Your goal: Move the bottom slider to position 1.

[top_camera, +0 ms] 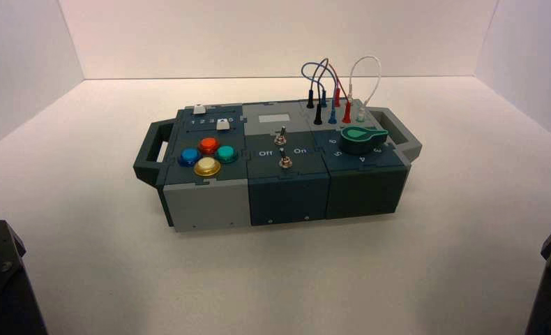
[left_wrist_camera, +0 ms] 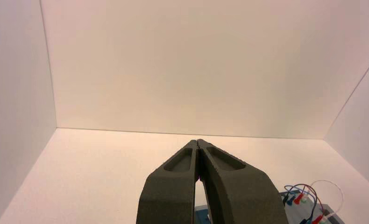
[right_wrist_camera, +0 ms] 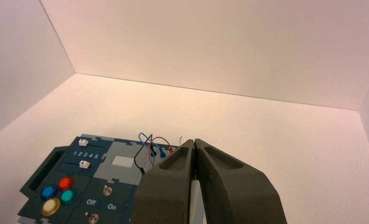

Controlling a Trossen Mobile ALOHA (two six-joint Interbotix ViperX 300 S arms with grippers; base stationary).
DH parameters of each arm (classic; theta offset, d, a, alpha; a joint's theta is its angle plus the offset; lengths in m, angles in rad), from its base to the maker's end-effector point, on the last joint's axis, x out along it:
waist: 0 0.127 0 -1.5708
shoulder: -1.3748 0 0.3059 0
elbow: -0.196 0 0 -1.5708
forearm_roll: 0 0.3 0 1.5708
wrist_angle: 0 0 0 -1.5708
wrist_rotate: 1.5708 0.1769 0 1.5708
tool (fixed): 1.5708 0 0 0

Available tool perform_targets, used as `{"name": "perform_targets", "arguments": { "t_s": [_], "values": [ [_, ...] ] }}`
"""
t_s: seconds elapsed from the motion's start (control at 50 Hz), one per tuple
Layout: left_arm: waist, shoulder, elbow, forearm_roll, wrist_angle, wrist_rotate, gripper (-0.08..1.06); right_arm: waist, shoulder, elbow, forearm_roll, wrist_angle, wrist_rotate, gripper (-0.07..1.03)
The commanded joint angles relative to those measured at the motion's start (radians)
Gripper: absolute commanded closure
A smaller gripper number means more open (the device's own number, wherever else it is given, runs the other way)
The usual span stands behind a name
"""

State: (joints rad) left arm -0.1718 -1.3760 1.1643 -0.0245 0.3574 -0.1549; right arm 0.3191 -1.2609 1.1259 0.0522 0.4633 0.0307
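We see the bottom slider (top_camera: 222,124) on the box's (top_camera: 287,188) left rear panel, just behind the coloured buttons (top_camera: 207,155) and under the right-hand end of the numeral row (right_wrist_camera: 85,155) — well away from position 1 (right_wrist_camera: 74,154). Both arms sit parked at the near corners, clear of the box. The left gripper (left_wrist_camera: 198,142) and right gripper (right_wrist_camera: 194,141) are each closed — empty. In the high view, the numerals are hard to read.

Soft even light falling from above, box (top_camera: 280,164) casting a faint shadow forward, glare glinting on round buttons (top_camera: 207,156).
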Motion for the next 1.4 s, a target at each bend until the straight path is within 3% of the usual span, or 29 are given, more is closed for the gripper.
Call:
{"name": "perform_targets", "arguments": {
  "t_s": [0.02,0.6,0.82,1.16,1.4],
  "values": [
    [0.002,0.014,-0.025,0.000,-0.014,0.006,1.01,-0.002,0.014,-0.015,0.003,-0.014,0.002,0.99],
    [-0.003,0.077,-0.049,-0.006,0.008,0.020,1.01,-0.002,0.087,-0.029,0.020,0.002,0.002,0.99],
    [-0.038,0.172,-0.104,-0.003,0.101,0.037,1.01,0.006,0.120,-0.032,0.037,0.023,0.000,0.99],
    [-0.046,0.362,-0.239,-0.003,0.345,0.066,1.01,0.015,0.250,-0.071,0.066,0.080,-0.006,0.99],
    [-0.049,0.538,-0.351,-0.005,0.509,0.150,1.01,0.069,0.365,-0.126,0.064,0.115,-0.029,0.99]
  ]
}}
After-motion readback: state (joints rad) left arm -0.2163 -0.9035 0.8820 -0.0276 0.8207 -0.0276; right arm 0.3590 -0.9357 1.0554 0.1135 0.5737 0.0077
